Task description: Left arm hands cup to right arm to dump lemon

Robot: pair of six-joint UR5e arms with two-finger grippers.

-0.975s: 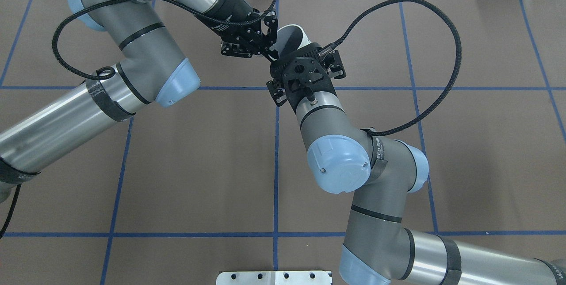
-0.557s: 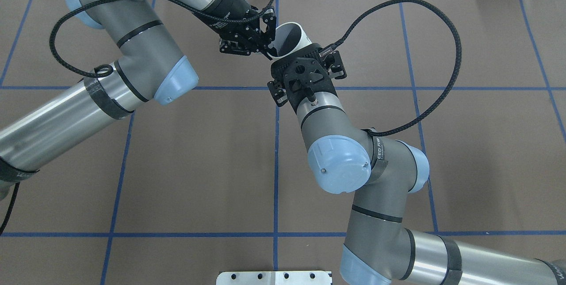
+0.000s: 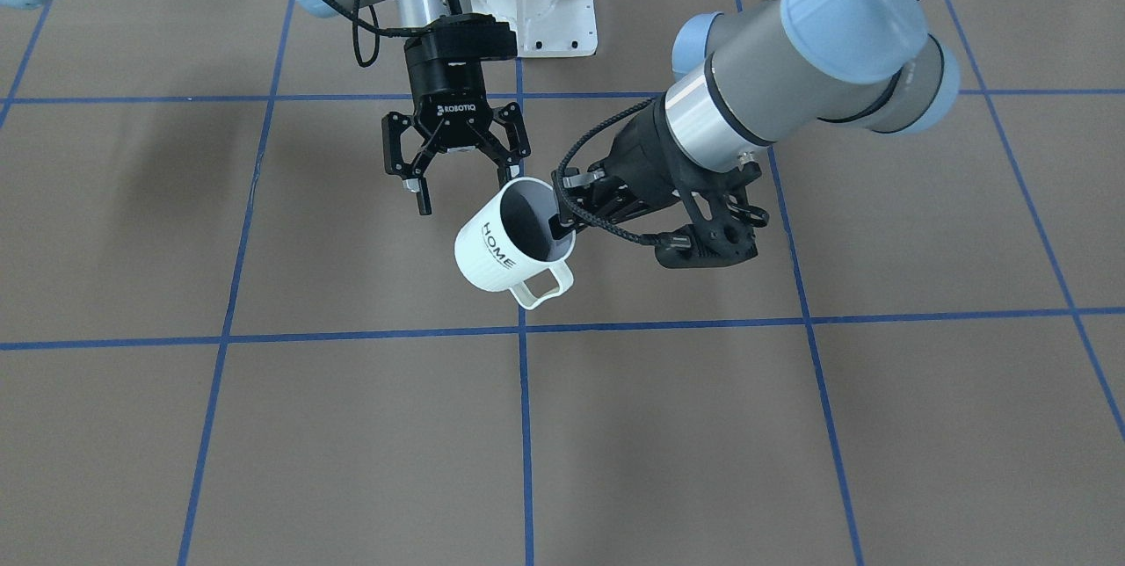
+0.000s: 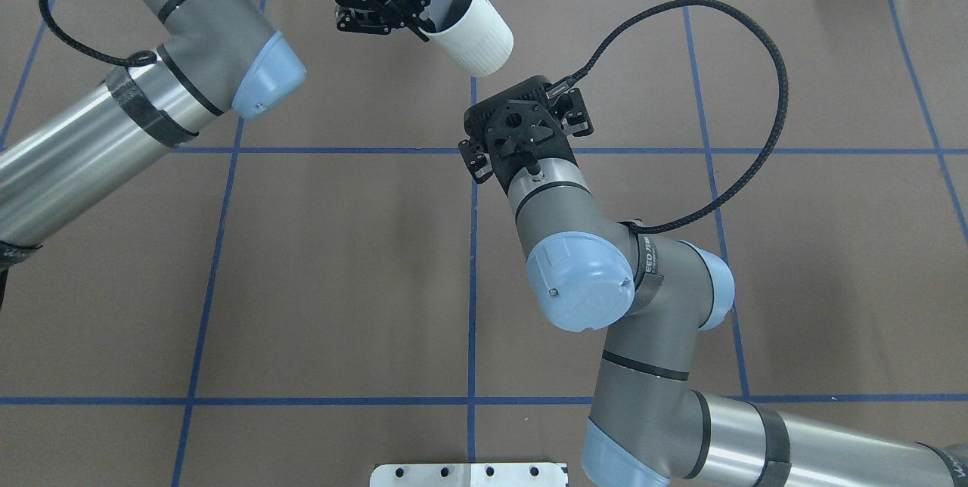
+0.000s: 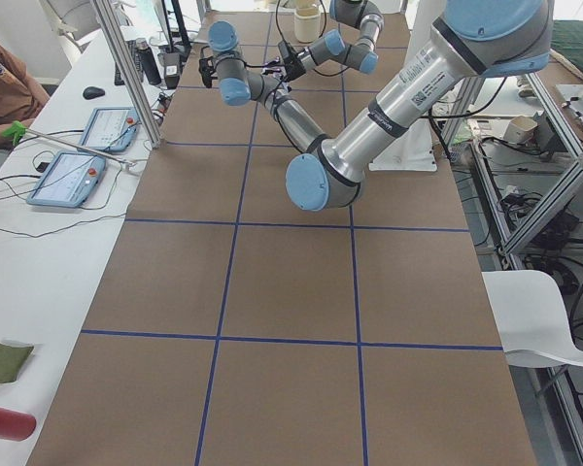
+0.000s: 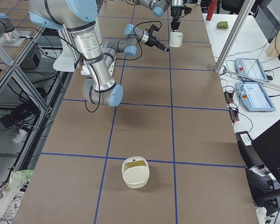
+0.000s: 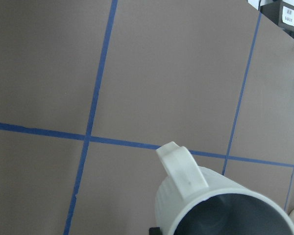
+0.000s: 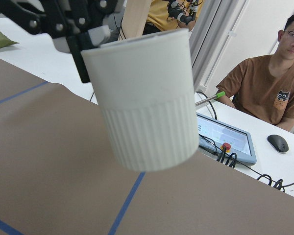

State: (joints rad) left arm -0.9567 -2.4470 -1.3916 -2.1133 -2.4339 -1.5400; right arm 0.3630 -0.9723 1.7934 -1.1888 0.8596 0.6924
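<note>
- left arm [image 4: 198, 12] and right arm [image 4: 560, 203]: grey tubes, silver sleeves, pale-blue joint caps;
- black braided cable [image 4: 784, 90] at each wrist;
- right gripper [image 3: 469, 194]: black, white "ROBOTIQ" lettering

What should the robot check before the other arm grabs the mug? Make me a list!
1. Left gripper holding the cup: ok, it pinches the rim, one finger inside.
2. Right gripper open: ok, jaws spread wide.
3. Cup between the right gripper's fingers: not ok, it's outside them, close to one tip.
4. Cup upright: not ok, it's tilted.
5. Lemon inside the cup: cannot tell, only the grey inside shows.
</note>
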